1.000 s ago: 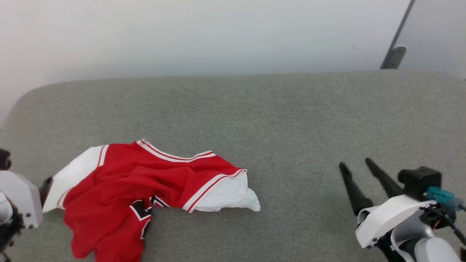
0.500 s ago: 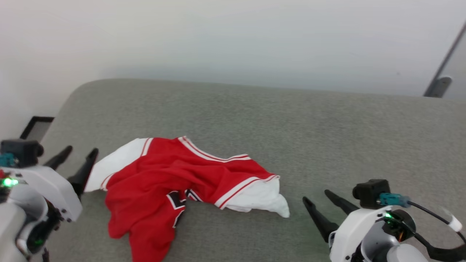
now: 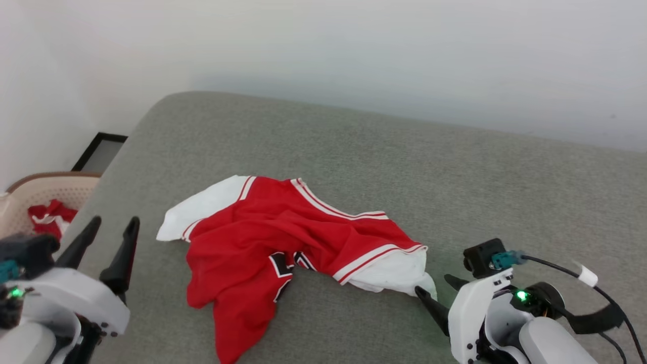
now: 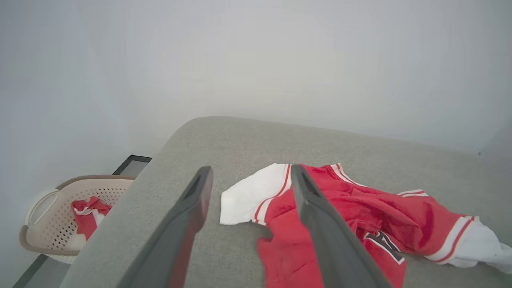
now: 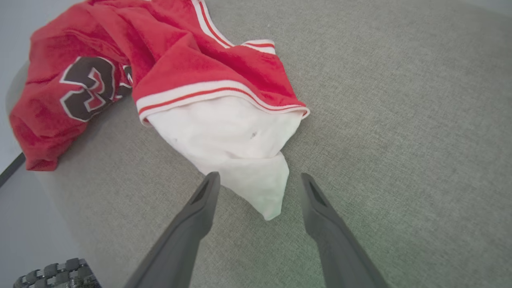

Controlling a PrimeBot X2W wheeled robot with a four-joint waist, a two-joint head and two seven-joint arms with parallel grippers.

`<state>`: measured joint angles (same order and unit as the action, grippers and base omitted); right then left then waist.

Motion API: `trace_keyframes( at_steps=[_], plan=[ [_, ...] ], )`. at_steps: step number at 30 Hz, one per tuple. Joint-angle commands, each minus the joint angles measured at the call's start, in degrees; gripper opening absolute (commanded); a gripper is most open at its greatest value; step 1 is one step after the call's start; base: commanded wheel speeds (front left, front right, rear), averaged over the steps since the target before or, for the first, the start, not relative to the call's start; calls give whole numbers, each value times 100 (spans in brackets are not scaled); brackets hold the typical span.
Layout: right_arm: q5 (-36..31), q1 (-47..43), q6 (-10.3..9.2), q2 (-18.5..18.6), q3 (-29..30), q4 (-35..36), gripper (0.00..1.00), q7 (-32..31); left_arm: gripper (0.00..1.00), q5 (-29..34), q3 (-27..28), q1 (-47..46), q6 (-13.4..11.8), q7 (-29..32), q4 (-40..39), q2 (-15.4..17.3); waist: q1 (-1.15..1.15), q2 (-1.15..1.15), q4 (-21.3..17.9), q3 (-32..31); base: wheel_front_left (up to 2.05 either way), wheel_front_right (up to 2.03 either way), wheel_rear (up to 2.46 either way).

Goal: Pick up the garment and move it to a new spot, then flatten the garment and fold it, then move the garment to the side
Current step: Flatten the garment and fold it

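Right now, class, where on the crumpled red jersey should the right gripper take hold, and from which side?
Probably the tip of the white sleeve: it trails flat off the garment, pointing at the open right gripper. Come in low from the robot's right.

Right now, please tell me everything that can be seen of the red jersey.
The garment is a red jersey of soft cloth, with white short sleeves, red-striped white trim and black, white-outlined characters. It lies crumpled on the grey cushion. One white sleeve tip points between the fingers of the open right gripper; nothing grips it.
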<state>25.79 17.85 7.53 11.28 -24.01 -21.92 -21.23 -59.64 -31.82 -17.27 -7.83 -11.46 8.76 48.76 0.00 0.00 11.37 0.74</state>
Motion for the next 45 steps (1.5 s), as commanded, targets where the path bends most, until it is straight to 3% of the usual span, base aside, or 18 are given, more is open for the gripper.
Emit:
trace_keyframes(
  at_steps=[1,11,15,16,17,22,29,45],
  plan=[
    [-74,111,-8,10,-27,-79,100,-16,100,5,72,117,-100,-82,-47,-19,0,0,87,52,0,0,0],
    [-229,556,-8,-44,-243,-1130,100,-120,100,211,767,907,-569,-366,-369,-295,0,0,332,105,0,0,0],
    [-179,714,-8,-91,-380,-1600,100,-132,100,508,1227,1207,-593,-370,-466,-589,0,0,404,117,0,0,0],
    [-201,747,-8,-82,-460,-1724,39,-150,100,571,1327,1276,-553,-371,-482,-681,0,0,426,116,0,0,0],
    [-185,795,-8,-87,-532,-1813,0,-104,100,669,1418,1334,-529,-372,-493,-722,0,0,437,118,0,0,0],
    [-40,1069,-8,-4,-748,-2149,0,156,100,963,1790,1568,-379,-373,-522,-1030,0,0,486,115,0,0,0],
    [128,1386,-8,329,-816,-2378,0,279,100,1225,2093,1813,-242,-374,-558,-1222,0,0,421,75,0,0,0],
    [346,1836,-9,1822,-490,-2132,0,24,100,1563,2127,2109,-246,-342,-875,-1248,0,0,165,24,0,0,0]
  ],
)
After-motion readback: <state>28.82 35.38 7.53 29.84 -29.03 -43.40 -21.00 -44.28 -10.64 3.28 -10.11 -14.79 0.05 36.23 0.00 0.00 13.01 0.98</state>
